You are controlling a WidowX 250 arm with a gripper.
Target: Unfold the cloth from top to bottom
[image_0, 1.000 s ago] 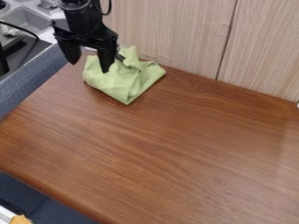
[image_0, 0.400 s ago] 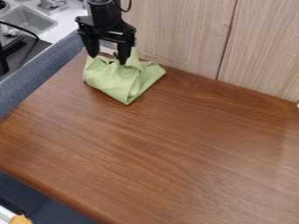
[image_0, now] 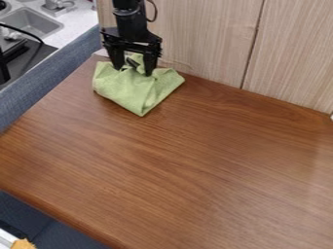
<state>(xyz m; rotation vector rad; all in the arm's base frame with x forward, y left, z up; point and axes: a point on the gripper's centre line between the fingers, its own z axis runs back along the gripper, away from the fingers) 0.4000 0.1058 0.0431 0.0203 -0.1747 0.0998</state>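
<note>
At the near left, below the near edge of the desk (image_0: 162, 180), lie a small orange-yellow piece (image_0: 24, 244) and part of a white object (image_0: 6, 239). The desk has a brown wood grain, and its near edge slants down from left to right.

The green cloth (image_0: 133, 95) rests by the far left corner of the desk, close to the far edge. It is folded and rumpled, with one blunt point towards the near edge and another out to the right, beside the far edge. Its left side is rounded, facing the left edge. The bundle is about as broad as it is deep, so no clear long axis can be told; its far part is partly hidden.

The black gripper (image_0: 134, 71) hangs over that far part, pointing down. Its fingers are released and spread, with green fabric showing between them; whether they touch it cannot be told.

Along the left edge of the desk runs a blue-grey surface (image_0: 39, 87). Beyond the far edge stand pale wood-grain panels (image_0: 195, 39) with a dark seam. At the far left are a grey sink (image_0: 31, 22) and a tap (image_0: 57, 6).
</note>
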